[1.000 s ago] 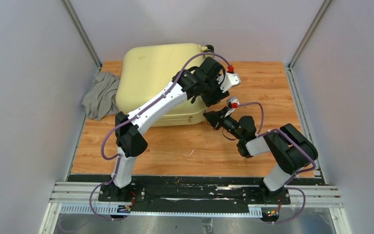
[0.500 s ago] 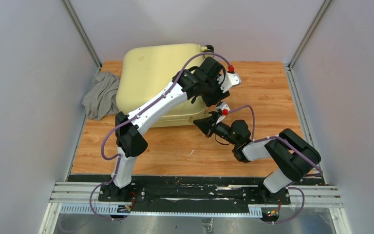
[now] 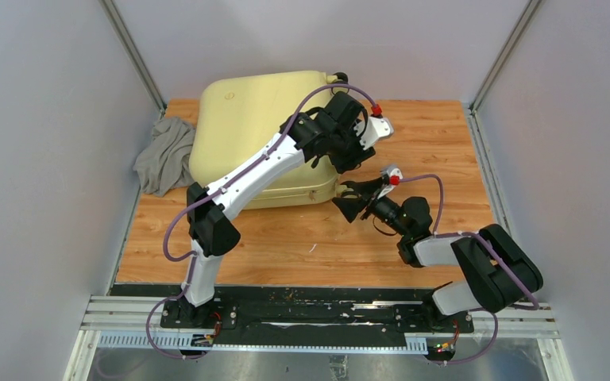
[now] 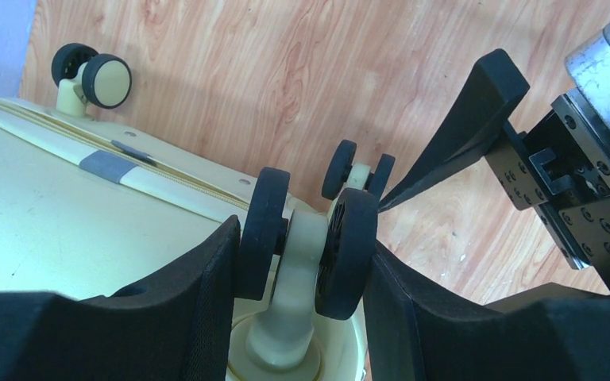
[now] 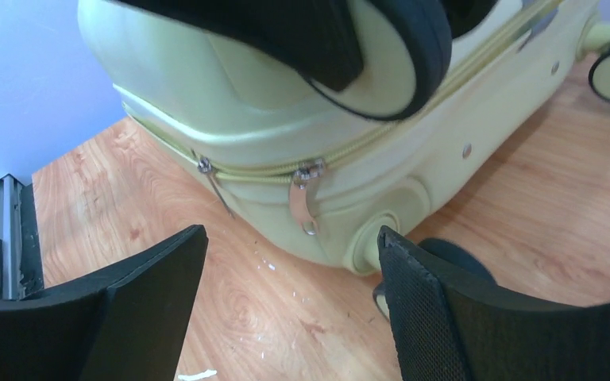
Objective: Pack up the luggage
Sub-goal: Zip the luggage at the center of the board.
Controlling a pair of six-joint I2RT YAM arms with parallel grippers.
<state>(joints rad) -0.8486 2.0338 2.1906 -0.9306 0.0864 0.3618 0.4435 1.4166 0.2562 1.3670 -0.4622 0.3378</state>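
Since a second ago the right gripper (image 3: 351, 200) has gone from pinched shut to fingers spread wide. Its arm has drawn back toward the right, with the elbow now lower and closer to the table's near edge. The suitcase (image 3: 246, 119) has not shifted. It lies flat and zipped closed on the far, left-of-centre part of the wooden table (image 3: 302, 238), pale yellow shell up. The left gripper (image 4: 306, 255) stays clamped on the double wheel (image 4: 348, 246) at the suitcase's near right corner, one pad against each black tyre. In the right wrist view the spread fingers are empty and frame the suitcase's side, where two zipper pulls (image 5: 306, 198) hang on the seam just ahead. A grey cloth (image 3: 163, 155) lies bunched against the suitcase's left side, unmoved.
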